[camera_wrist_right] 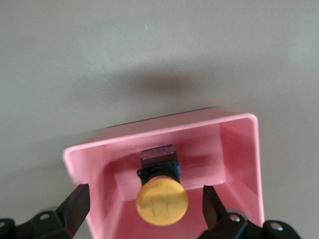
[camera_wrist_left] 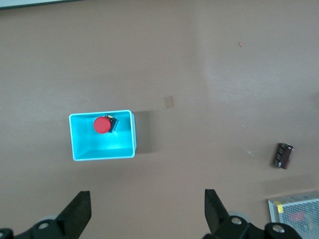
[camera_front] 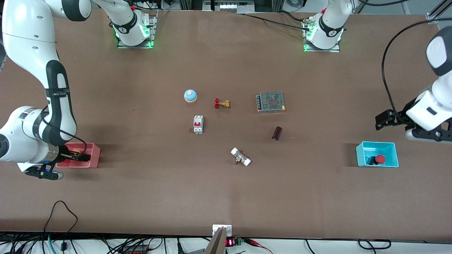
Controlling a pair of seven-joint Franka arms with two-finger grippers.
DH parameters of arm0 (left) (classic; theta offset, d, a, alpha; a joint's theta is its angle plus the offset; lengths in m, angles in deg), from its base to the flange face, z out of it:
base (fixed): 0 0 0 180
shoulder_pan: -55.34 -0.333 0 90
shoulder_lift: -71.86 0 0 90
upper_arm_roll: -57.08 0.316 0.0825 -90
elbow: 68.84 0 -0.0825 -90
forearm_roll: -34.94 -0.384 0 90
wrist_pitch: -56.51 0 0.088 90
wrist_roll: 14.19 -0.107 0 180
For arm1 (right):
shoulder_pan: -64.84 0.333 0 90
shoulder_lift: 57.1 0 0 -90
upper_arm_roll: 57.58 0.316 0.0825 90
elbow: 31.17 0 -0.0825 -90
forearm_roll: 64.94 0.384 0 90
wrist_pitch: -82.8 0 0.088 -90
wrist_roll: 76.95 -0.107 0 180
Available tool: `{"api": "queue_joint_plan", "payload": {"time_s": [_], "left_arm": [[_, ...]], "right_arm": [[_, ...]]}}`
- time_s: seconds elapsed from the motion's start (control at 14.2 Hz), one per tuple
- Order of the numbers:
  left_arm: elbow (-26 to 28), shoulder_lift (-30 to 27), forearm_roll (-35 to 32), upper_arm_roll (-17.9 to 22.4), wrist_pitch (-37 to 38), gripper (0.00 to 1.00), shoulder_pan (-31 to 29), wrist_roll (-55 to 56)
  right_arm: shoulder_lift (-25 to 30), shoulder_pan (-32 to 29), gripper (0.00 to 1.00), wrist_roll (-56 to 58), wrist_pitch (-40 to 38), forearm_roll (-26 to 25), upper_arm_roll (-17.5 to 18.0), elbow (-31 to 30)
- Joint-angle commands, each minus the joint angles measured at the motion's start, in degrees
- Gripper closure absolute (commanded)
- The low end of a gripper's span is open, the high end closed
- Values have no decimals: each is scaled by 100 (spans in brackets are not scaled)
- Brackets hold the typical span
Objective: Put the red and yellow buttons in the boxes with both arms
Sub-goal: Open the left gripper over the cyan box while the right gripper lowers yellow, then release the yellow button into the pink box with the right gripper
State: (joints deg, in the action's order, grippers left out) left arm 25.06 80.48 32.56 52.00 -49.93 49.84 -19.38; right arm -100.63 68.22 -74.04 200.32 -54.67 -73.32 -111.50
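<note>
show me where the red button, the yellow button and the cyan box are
red button (camera_wrist_left: pixel 101 125), left wrist view, on its round red cap.
yellow button (camera_wrist_right: pixel 162 202), right wrist view, on its round yellow cap.
cyan box (camera_front: pixel 360 155), front view, on its wall toward the table's middle.

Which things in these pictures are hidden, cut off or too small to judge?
- Front view: the right gripper covers most of the yellow button in the pink box.
- Front view: the picture's edge cuts off the left gripper arm.
- Right wrist view: the button's contact with the box floor is unclear.
- Front view: markings on the breaker are too small.
</note>
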Motion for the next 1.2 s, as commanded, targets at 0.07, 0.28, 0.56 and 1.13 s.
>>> {"api": "queue_joint_plan", "payload": {"time_s": [0.07, 0.28, 0.56, 1.13], "left_arm": [[417, -588, -96, -143, 97, 0, -47, 37], [577, -958, -35, -152, 149, 0, -47, 36], [516, -1319, -26, -152, 439, 0, -74, 10], [-125, -1214, -26, -187, 1186, 0, -12, 54]], "right_arm": [[520, 4, 0, 114, -632, 19, 27, 79], [802, 13, 0, 132, -1221, 10, 36, 342], [1424, 521, 0, 298, -1740, -112, 53, 484], [2752, 760, 0, 281, -3217, -454, 9, 308]]}}
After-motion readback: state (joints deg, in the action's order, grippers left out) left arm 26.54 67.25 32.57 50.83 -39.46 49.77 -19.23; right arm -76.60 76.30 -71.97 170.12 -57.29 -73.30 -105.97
